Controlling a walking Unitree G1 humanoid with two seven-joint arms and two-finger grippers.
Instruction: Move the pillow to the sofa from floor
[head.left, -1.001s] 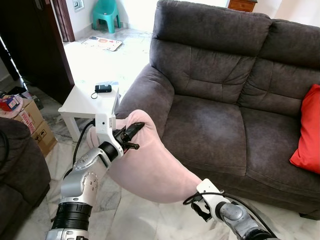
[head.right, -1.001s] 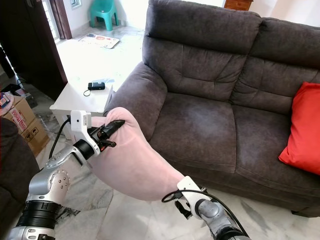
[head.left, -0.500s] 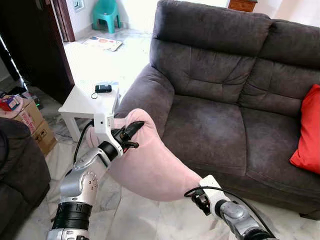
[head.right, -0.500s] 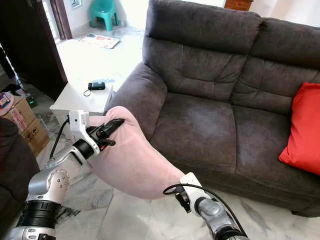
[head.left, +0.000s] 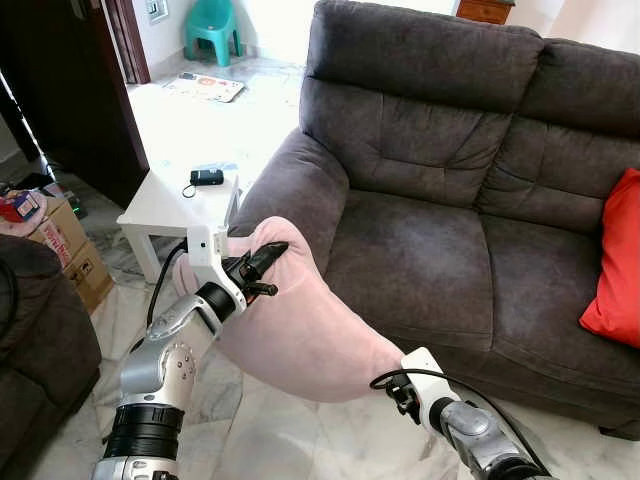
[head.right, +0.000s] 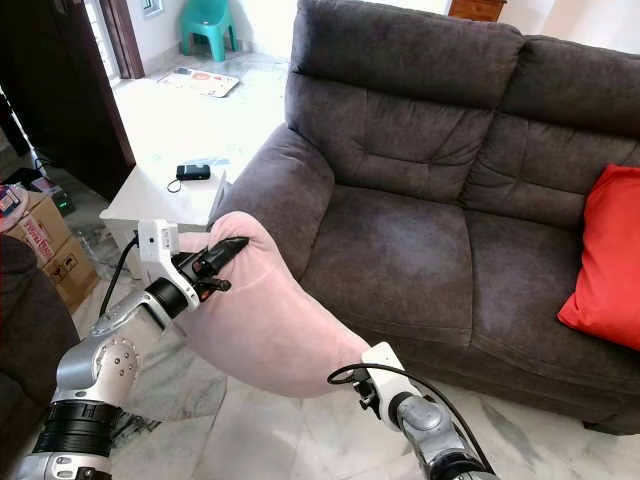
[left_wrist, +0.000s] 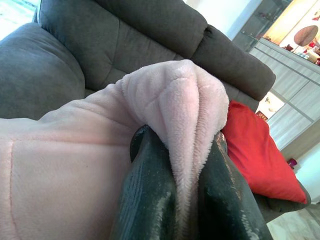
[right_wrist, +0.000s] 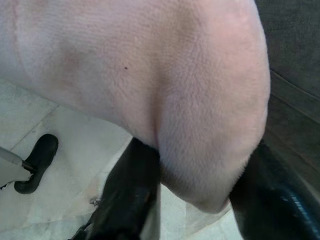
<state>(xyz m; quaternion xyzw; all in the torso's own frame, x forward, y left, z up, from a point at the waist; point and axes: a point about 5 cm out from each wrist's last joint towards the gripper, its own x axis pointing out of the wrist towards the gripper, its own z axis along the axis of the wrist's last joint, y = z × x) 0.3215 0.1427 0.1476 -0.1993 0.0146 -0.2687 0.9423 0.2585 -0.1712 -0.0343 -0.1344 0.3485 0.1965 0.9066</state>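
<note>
Here, both claws pinch the pillow (head.left: 300, 325) before the sofa (head.left: 430, 200).

pillow (head.left: 300, 330) pale pink | sofa (head.left: 440, 230) dark grey | cushion (head.left: 615, 265) red | side table (head.left: 180, 205) white

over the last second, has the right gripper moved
Yes. The right gripper, shut on the pillow, has lifted slightly and edged toward the sofa front; the sofa itself sits unchanged in view.

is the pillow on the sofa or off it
Off: the pillow hangs before the sofa, held at its corners by the left tool and right tool.
</note>
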